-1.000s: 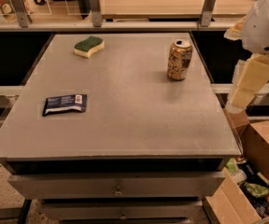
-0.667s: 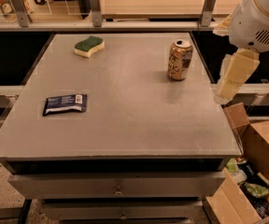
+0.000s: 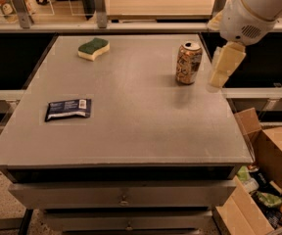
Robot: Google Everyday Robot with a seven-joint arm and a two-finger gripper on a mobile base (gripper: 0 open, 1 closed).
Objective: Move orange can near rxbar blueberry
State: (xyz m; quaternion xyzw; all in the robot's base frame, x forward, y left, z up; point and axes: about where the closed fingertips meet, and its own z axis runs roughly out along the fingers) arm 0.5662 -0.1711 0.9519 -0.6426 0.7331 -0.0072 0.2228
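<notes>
- Hovering just right of the orange can (image 3: 188, 62): gripper (image 3: 217, 79), not touching; open.
- Can upright on bench (image 3: 141, 131).
- Snack bar (image 3: 68, 109) well left of can, nearer front.

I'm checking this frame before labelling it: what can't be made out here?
All in the camera view:
Arm: its upper part is cut off by the top and right edges. Its gripper hangs just right of the can.
Can: label markings are blurred; the far side is hidden by the can itself.
Bar: the print is too small to read.
Box: it is cut off by the right and bottom edges, and its contents are unclear.
</notes>
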